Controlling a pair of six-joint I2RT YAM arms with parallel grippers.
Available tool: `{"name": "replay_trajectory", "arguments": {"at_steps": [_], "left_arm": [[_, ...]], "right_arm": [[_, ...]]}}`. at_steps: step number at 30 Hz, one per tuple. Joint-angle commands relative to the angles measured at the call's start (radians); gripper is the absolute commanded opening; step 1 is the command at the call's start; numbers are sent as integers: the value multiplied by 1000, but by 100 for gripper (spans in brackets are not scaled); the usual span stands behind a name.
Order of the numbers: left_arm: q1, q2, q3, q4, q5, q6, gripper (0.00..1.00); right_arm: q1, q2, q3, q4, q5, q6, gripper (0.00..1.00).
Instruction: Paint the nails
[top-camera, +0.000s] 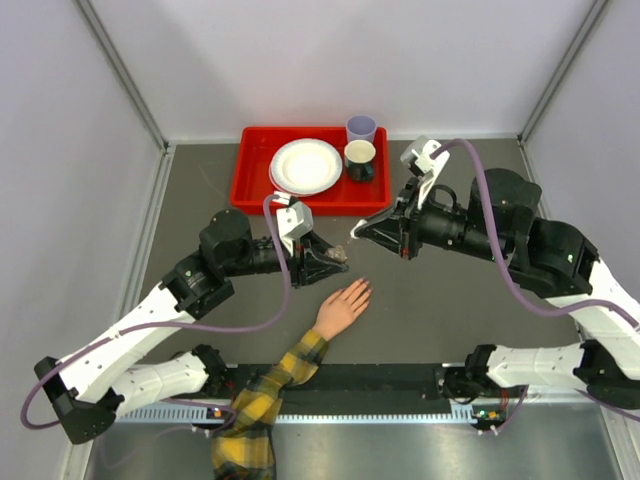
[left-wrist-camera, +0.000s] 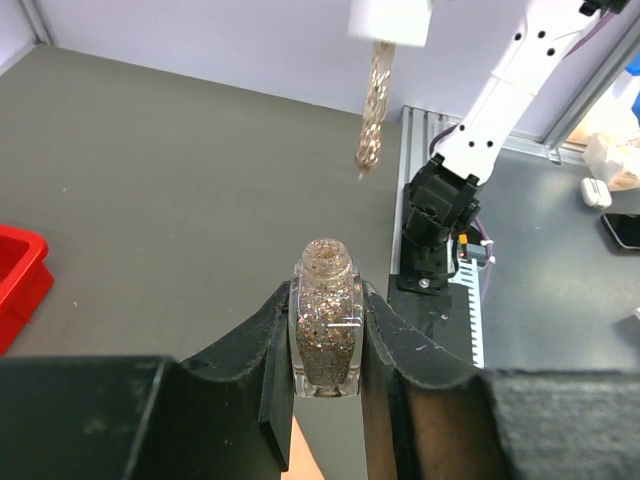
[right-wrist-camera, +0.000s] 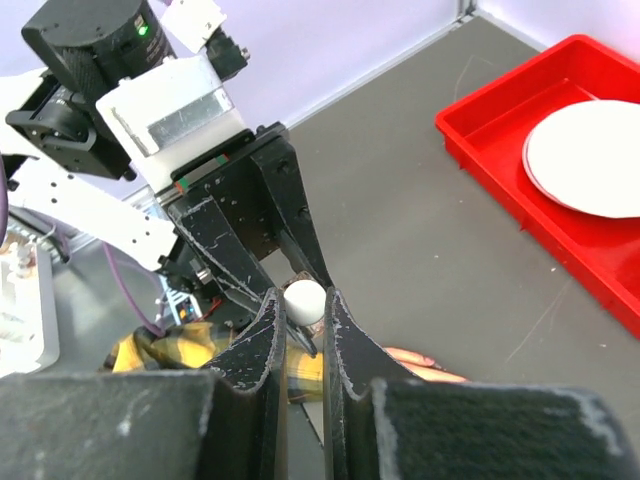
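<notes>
Left pincer (top-camera: 337, 255) clamped on the small clear bottle (left-wrist-camera: 324, 340) of glitter polish, upright, neck open. Right pincer (top-camera: 358, 231) clamped on the white cap (right-wrist-camera: 302, 299). Its glitter-coated brush (left-wrist-camera: 372, 110) hangs apart from the bottle's neck. Mannequin hand (top-camera: 342, 306) lies flat mid-counter, toward the near edge, with the plaid sleeve (top-camera: 268, 385) trailing off that edge. The nails (top-camera: 362, 288) are at the fingertips pointing to the far edge, too small to tell any coat.

Step, by my reading: brush loaded, carry to nail. Next calls for lowering the tip onto one nail with light contact and a short stroke.
</notes>
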Motion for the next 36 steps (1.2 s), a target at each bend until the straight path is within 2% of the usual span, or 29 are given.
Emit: {"name": "replay_trajectory", "arguments": {"at_steps": [1,6,11,17,24,32,36], "left_arm": [[-2,-9,-11,33,-35,30,0],[-1,-26,-29,35,-84,46,0],[-1,-83,-75,65,-259,59,0],[-1,-132,-132,136,-389,69,0],[-1,-144,-179,208,-449,68,0],[-1,-102,-187,231,-472,86,0],[-1,-83,-198,254,-486,92,0]], "right_arm": [[-7,-32,-8,58,56,4,0],[-7,-68,-50,60,201,14,0],[-22,-129,-207,89,310,41,0],[-73,-219,-460,185,303,95,0],[-99,-298,-802,403,263,133,0],[-105,-275,-950,549,229,152,0],[-107,-243,-988,566,238,156,0]]}}
